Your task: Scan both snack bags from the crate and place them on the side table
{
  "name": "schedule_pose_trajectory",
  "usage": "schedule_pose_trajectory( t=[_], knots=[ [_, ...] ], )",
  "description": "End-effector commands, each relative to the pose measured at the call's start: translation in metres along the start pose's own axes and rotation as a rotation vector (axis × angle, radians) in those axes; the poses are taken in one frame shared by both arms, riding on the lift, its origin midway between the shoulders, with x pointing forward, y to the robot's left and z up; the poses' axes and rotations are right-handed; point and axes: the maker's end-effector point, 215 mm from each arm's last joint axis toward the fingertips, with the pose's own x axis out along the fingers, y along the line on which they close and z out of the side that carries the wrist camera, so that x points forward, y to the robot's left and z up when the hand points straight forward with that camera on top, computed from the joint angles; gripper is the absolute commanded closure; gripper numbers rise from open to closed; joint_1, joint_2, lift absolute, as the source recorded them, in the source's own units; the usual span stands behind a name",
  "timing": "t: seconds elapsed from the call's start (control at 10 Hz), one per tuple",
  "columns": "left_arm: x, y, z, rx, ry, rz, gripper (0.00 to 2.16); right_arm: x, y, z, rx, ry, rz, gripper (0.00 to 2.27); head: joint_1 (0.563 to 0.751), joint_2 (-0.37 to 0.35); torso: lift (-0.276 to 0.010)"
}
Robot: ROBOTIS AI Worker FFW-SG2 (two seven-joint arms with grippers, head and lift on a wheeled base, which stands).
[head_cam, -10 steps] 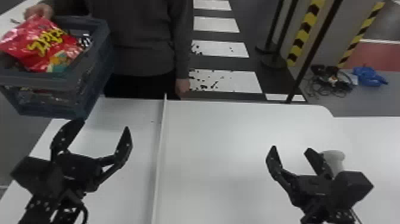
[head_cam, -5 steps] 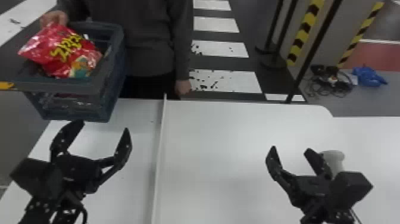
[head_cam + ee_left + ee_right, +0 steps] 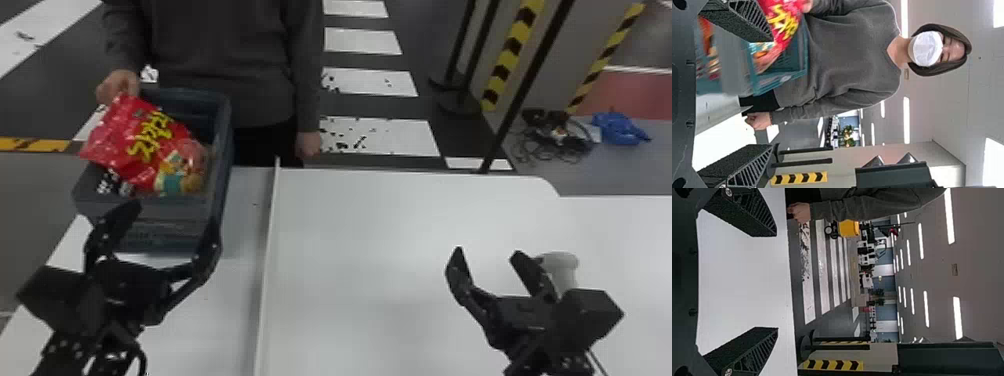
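Note:
My left gripper (image 3: 172,225) stands open at the near side of the blue-grey crate (image 3: 160,212), over the table's left part. A red snack bag (image 3: 145,142) with yellow lettering lies tilted on top in the crate, a person's hand beside its upper corner. Something black and white is under it; whether that is the second bag I cannot tell. In the left wrist view, the crate (image 3: 803,51) and red bag (image 3: 787,19) are beyond my open left gripper (image 3: 770,92). My right gripper (image 3: 487,255) is parked open over the table's right part; the right wrist view shows the gripper (image 3: 774,282) holding nothing.
A thin raised divider (image 3: 267,250) runs front to back across the white table (image 3: 360,280). A pale round-topped object (image 3: 562,267) stands behind the right gripper. The person stands at the far edge. Posts and cables are on the floor beyond.
The crate with the red bag has moved right and nearer, carried by the person, from beyond the table's left corner to the left gripper. Both arms have kept still.

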Motion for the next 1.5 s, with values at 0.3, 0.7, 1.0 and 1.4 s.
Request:
schedule_pose_trajectory(
  t=[0.3,0.7,1.0,1.4],
  knots=[
    [-0.001,0.006,0.003,0.000,-0.008,0.007,0.02,0.002,0.001,-0.003,0.000,0.005,0.000,0.07,0.695,-0.082,-0.098],
    [-0.007,0.027,-0.006,-0.001,0.002,0.039,0.02,0.004,0.005,-0.004,-0.005,0.008,0.008,0.07,0.695,-0.067,-0.098],
    [-0.003,0.071,-0.011,0.008,0.004,0.088,0.02,0.004,0.005,-0.006,-0.009,0.013,0.007,0.07,0.695,-0.025,-0.098],
    [0.017,0.105,-0.031,0.015,0.045,0.105,0.02,0.004,0.005,-0.012,-0.014,0.024,0.006,0.07,0.695,0.036,-0.098]
  ],
)
